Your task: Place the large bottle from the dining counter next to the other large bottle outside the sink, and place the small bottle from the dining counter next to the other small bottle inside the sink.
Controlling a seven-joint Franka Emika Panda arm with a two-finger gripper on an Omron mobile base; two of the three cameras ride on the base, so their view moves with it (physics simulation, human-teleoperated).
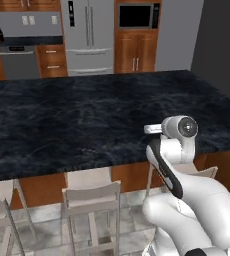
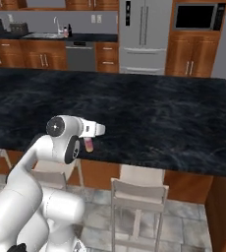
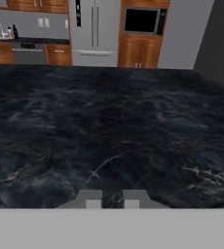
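1. Small bottle (image 2: 88, 144): a pinkish, short object hangs just below the hand in the right base view, at the near edge of the dining counter (image 2: 149, 113). Most of it is hidden by the wrist; its shape and cap cannot be made out, so the identification is tentative.
2. Gripper (image 3: 112, 199): in the hand view the two finger tips stand apart, with a visible gap between them. It reads as partly open. Whether the pink object sits between the fingers cannot be told; the hand view shows nothing between the tips.
3. Left base view: the hand (image 1: 154, 129) is seen side-on over the counter edge, fingers hidden behind the wrist housing.
4. Far bottles (image 2: 66, 31): small shapes stand by the faucet (image 2: 57, 24) on the back counter, near the sink (image 2: 41, 35). They are too small to sort by size, or to say which is in the basin.
5. Stools (image 1: 90, 197) stand under the counter's near side, partly cut off by the arm.
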